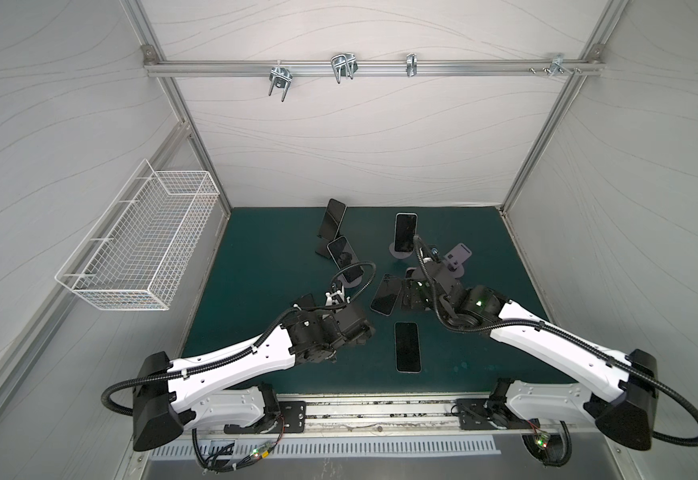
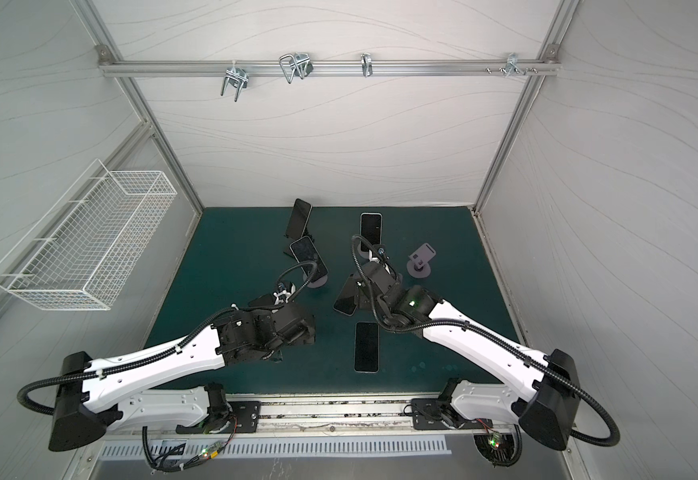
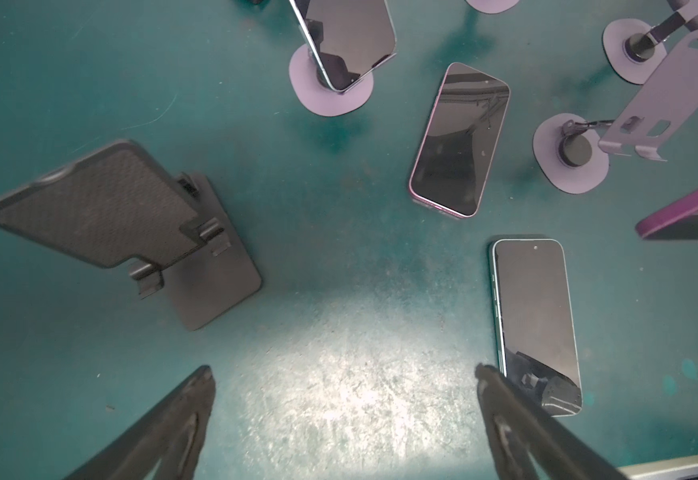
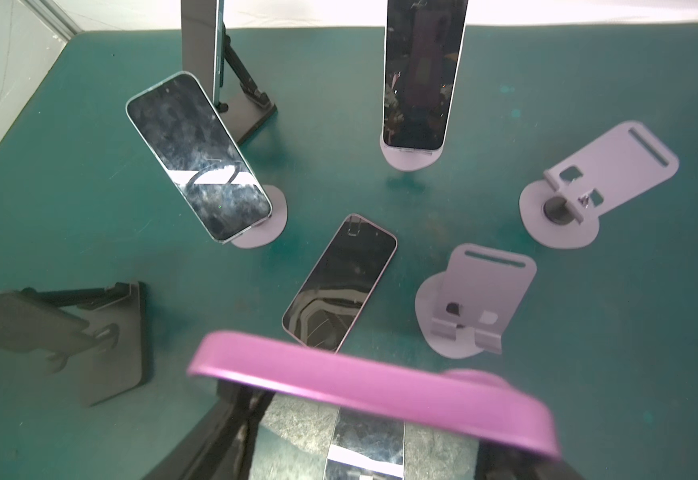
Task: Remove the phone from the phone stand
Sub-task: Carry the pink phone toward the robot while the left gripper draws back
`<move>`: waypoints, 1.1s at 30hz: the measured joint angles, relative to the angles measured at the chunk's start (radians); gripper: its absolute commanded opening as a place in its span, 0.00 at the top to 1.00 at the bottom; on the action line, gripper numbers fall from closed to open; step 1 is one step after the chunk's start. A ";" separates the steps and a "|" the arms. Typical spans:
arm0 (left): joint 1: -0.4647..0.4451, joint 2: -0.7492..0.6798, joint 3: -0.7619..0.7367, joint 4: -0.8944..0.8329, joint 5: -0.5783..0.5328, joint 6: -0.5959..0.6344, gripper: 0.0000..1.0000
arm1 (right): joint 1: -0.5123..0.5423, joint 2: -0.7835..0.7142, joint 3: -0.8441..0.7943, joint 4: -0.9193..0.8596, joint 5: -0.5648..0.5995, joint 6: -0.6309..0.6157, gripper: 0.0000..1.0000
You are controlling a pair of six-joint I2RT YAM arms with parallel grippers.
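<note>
My R gripper (image 1: 410,293) was pinching the purple phone (image 4: 372,390) across its body, clear of the nearest empty stand (image 4: 476,299) & over the mat (image 4: 588,332), prob. to lay it by the flat phone (image 4: 339,282), while my L gripper (image 3: 345,374) hung spread wide w/ nothing in it, out of the way.

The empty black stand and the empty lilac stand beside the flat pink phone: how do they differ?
The black stand has a rectangular base; the lilac stand has a rounded one. The black stand's plate is textured, without holes; the lilac stand's plate has a slot and cut-outs. Both stand on the green mat, holding no phone.
</note>
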 measured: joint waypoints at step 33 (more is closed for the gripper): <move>-0.029 0.023 -0.006 0.061 0.018 -0.005 0.01 | 0.086 -0.089 -0.093 -0.159 0.021 0.060 0.42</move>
